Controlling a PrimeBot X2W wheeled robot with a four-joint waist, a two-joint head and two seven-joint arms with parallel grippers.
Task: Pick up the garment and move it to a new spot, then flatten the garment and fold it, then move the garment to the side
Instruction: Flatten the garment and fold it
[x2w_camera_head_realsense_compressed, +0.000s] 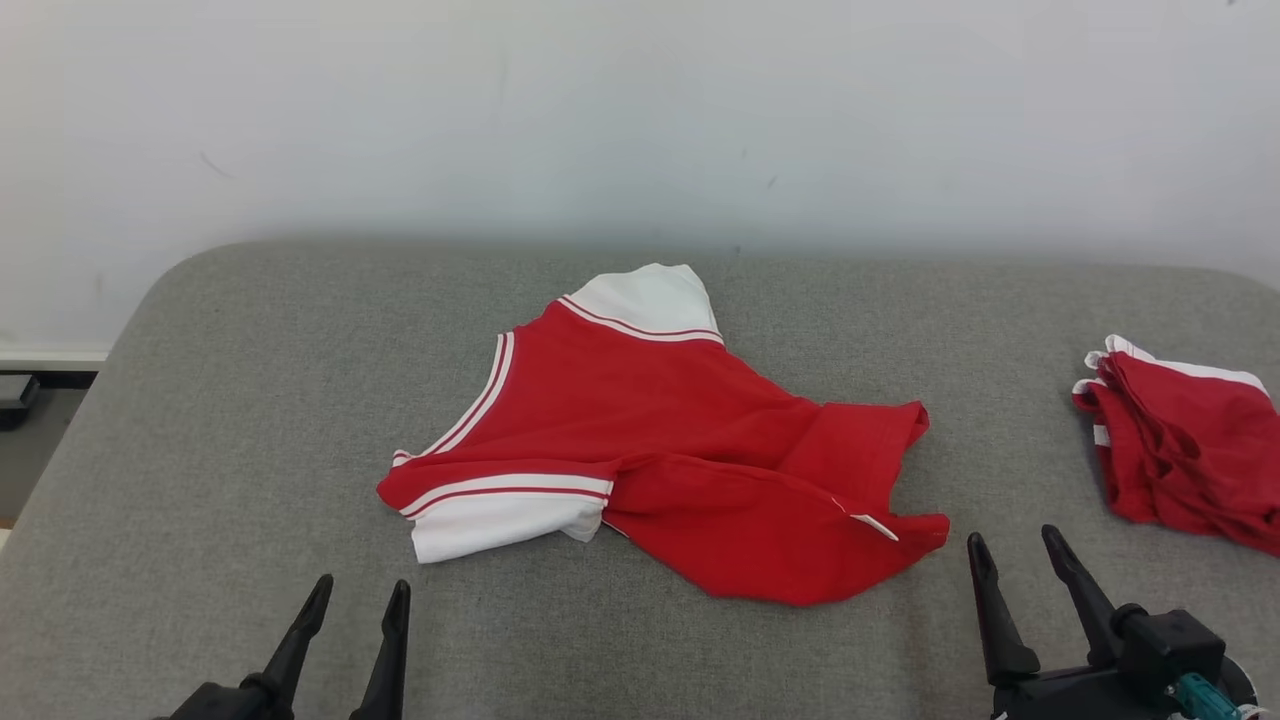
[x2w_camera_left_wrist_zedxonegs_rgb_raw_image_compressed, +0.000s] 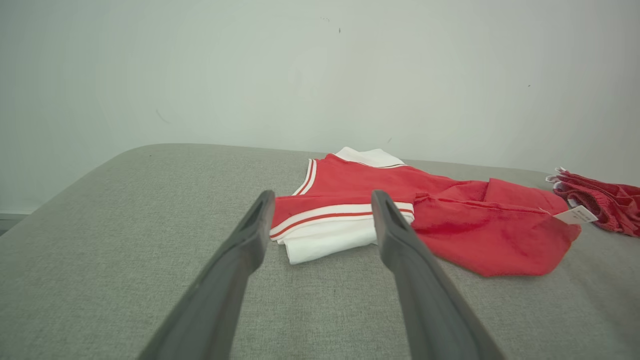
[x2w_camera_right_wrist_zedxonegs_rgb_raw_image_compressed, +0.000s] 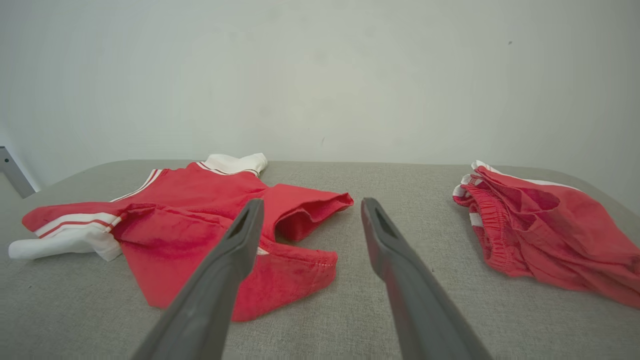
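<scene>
Garment (x2w_camera_head_realsense_compressed: 690, 440) lies ahead, between left hand (x2w_camera_head_realsense_compressed: 363, 582) and right hand (x2w_camera_head_realsense_compressed: 1012, 533).

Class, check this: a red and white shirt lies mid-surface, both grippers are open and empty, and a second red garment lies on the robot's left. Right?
The side is wrong: the second red garment lies on the robot's right, per the head view. The red and white shirt lies mid-surface; left gripper and right gripper are open and empty.
</scene>
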